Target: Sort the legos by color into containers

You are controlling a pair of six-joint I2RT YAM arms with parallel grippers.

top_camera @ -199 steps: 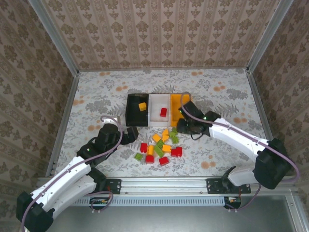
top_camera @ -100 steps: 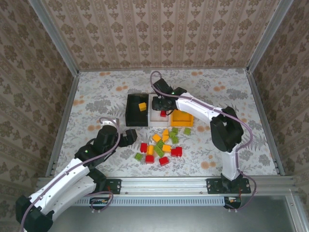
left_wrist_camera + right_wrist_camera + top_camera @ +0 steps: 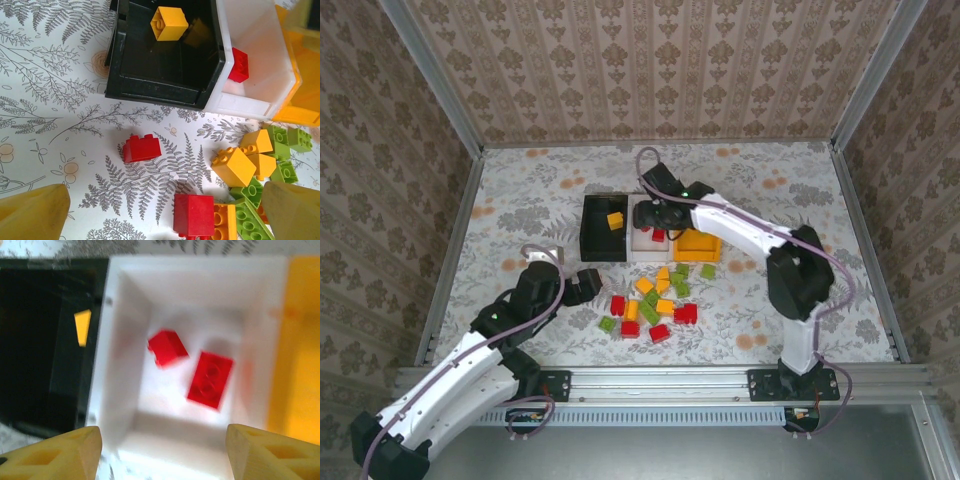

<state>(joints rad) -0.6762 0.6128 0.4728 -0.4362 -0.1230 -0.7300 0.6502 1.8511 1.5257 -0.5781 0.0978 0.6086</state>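
Observation:
Three containers stand side by side: black bin, white bin, orange-yellow bin. My right gripper hovers open over the white bin, with nothing between its fingers; two red legos lie inside. One yellow lego sits in the black bin. A pile of red, green and yellow legos lies in front of the bins. My left gripper is open, low over the table left of the pile, near a lone red lego and a second red lego.
Patterned tablecloth covers the table, with metal rails along the sides and wallpapered walls behind. The right arm arches over the orange-yellow bin. Yellow legos and green legos crowd the right of the left wrist view.
The right arm swung from the front of the orange-yellow bin to above the white bin and opened; a second red lego now lies in the white bin. The left gripper edged towards the pile.

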